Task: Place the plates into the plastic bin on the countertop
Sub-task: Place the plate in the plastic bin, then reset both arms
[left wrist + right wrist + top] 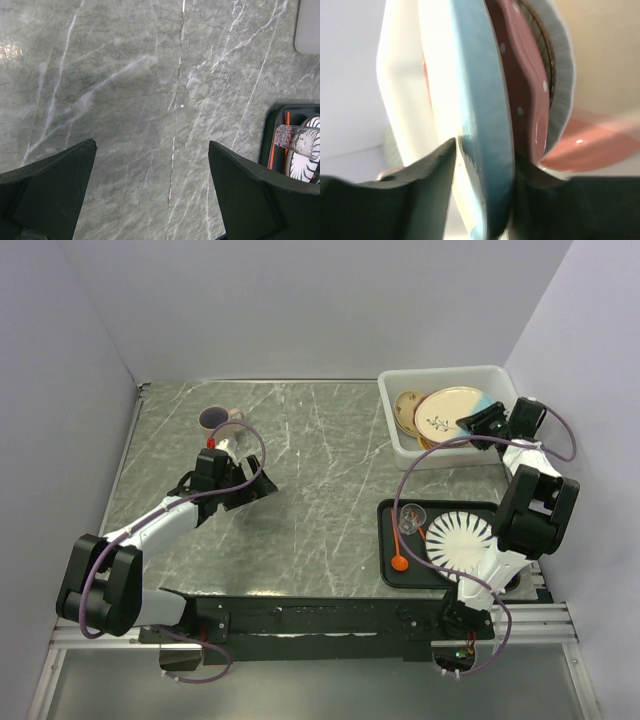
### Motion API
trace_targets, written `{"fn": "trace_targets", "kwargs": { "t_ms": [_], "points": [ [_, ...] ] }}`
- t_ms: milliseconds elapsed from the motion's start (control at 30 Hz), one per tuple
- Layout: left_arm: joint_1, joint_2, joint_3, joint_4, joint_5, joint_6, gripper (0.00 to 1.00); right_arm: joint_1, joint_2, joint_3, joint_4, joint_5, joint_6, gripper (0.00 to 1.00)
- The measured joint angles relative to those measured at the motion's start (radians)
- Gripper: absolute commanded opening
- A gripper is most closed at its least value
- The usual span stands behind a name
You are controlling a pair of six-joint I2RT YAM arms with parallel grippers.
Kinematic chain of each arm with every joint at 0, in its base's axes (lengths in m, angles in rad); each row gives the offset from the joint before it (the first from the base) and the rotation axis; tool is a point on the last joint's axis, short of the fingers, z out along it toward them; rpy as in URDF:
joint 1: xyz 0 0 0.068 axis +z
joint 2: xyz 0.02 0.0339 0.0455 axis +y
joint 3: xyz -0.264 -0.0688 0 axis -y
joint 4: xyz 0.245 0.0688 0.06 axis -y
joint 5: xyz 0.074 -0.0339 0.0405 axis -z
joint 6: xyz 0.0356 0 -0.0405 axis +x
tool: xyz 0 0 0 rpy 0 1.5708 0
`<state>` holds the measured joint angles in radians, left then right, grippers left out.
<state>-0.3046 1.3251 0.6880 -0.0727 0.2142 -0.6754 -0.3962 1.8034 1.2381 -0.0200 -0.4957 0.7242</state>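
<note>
Right gripper [485, 160] pinches blue-rimmed plate [485, 85] edge-on between its jaws, likely to slot it into the plastic bin [386, 405]; left gripper [152, 145] spread wide, empty.

Lab cell: white walls [300, 310], marble countertop [320, 500]
</note>
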Motion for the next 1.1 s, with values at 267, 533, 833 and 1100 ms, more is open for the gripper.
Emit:
{"fn": "trace_targets", "kwargs": {
  "t_ms": [267, 533, 833, 1100],
  "points": [
    [0.0, 0.014, 0.0, 0.0, 0.01, 0.0, 0.99, 0.019, -0.017, 0.058, -0.102, 0.154, -0.08, 0.73],
    [0.0, 0.014, 0.0, 0.0, 0.018, 0.001, 0.99, 0.039, -0.113, 0.063, -0.189, 0.319, -0.134, 0.91],
    [0.0, 0.014, 0.0, -0.001, 0.017, 0.001, 0.99, 0.153, -0.311, 0.05, -0.204, 0.544, -0.216, 1.0],
    [0.0, 0.032, 0.022, -0.018, 0.016, 0.005, 0.99, 0.299, -0.338, 0.093, -0.23, 0.65, -0.289, 1.0]
  ]
}}
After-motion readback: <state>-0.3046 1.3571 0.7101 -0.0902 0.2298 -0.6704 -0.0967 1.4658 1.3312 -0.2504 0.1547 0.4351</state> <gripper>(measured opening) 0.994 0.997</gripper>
